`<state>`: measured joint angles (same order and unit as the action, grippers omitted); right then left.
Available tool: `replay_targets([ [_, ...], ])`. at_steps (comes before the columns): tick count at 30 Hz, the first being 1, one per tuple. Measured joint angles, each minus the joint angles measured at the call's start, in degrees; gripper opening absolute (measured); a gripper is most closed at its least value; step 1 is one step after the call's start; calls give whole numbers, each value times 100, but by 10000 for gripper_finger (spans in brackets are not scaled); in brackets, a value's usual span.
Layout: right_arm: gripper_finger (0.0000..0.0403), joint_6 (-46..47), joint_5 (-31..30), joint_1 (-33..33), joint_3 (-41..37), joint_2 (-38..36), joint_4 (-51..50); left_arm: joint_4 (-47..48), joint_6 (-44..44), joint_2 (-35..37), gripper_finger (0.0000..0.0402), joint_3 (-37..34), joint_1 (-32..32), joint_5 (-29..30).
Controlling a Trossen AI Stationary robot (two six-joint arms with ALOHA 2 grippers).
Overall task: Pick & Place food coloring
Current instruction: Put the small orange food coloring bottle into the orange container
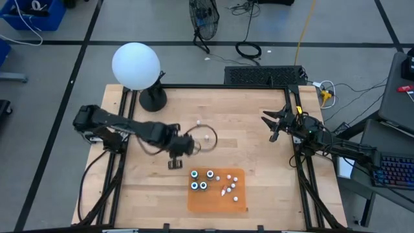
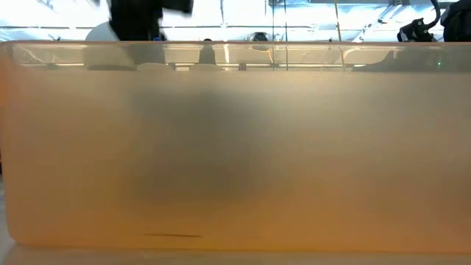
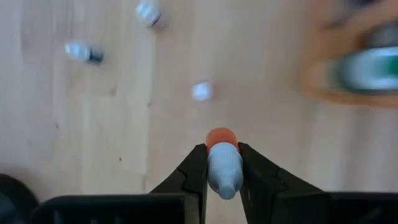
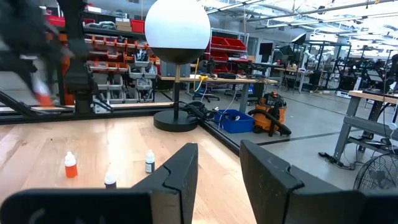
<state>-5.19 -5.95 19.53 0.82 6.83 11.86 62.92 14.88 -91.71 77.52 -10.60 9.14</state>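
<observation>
Above table centre: left end effector (image 3: 222, 163) clenched on white-capped dropper bottle (image 3: 223, 163); right end effector (image 4: 217, 175) released.

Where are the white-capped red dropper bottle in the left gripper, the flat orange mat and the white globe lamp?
White-capped red dropper bottle (image 3: 223, 167): left wrist view, on its white cap between the fingers.
Flat orange mat (image 1: 213, 200): high view, on a bare patch.
White globe lamp (image 1: 135, 65): high view, on the globe's middle.
</observation>
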Motion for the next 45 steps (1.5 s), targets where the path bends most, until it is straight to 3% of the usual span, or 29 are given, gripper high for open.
replay_targets([
  [8, 110, -1, 1, 0, 1, -1, -4, 1519, 570, -1286, 64, 2559, -1328, 593],
  [17, 110, -2, 0, 0, 0, 0, -7, 1900, 602, -2961, 64, 4049, -2004, -73],
  [26, 110, -2, 0, -1, 1, -2, -7, 1540, 1479, -3107, 64, 4153, -2372, 146],
  [34, 110, 0, 1, -1, 1, 0, 28, 891, 883, -3734, 64, 4107, -2292, -168],
  [45, 110, -1, 2, -1, 0, 0, -3, 682, 666, -4254, 63, 4102, -2000, -632],
])
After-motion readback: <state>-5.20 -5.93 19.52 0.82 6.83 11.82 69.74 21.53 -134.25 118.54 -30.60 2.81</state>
